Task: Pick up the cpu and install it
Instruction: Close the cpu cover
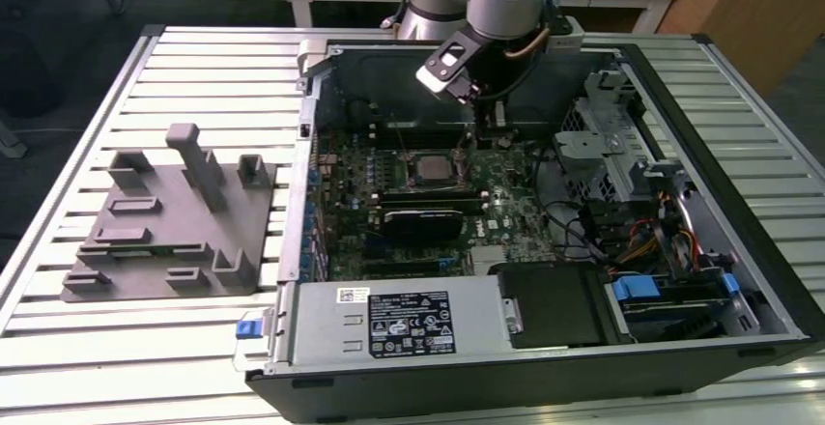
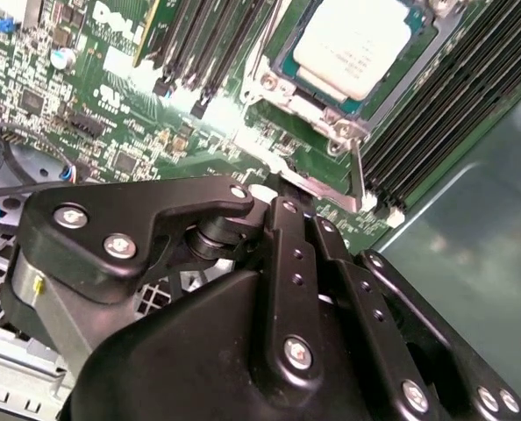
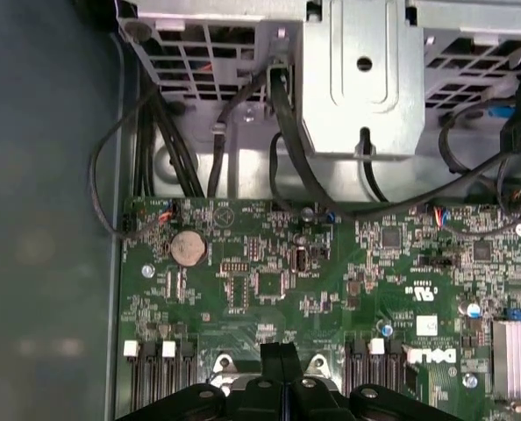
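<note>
The cpu (image 1: 432,167) lies flat in its socket (image 2: 274,88), so placing looks done. The gripper (image 1: 488,137), at its two o'clock in the exterior view, is pressed together and empty, probably as a narrow tip for the lever (image 2: 358,175).

the cpu (image 2: 357,44) has a pale silver top and sits in a green motherboard (image 2: 111,79) speckled with small black chips. the gripper (image 3: 281,353) is matte black. in the exterior view, a plain grey fixture (image 1: 168,222) lies at nine o'clock of the black case (image 1: 516,386) (blue tabs (image 1: 247,326) along its six o'clock side), on a table (image 1: 129,367) striped with pale silver slats.
</note>
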Controlling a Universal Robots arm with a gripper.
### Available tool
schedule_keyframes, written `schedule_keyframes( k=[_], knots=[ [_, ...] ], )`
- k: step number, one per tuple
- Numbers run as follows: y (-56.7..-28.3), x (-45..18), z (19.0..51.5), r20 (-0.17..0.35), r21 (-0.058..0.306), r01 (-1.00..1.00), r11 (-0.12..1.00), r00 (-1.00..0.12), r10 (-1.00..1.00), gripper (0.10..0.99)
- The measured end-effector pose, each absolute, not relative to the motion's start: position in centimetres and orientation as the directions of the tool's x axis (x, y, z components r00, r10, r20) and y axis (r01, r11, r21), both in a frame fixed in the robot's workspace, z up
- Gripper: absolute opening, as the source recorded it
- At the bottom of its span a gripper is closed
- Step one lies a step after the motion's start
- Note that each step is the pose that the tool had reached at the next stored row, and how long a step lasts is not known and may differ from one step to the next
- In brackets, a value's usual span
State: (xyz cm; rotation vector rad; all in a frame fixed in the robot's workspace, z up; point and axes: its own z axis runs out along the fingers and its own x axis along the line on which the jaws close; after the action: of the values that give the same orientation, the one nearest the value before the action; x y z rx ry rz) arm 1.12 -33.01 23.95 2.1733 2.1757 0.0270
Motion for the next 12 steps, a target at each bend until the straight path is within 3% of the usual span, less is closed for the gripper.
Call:
schedule_keyframes(
  k=[12],
  knots=[
    [-33.0,-0.8,23.7,-0.034,0.059,0.998,0.002,0.000,0.999,0.106]
  ],
)
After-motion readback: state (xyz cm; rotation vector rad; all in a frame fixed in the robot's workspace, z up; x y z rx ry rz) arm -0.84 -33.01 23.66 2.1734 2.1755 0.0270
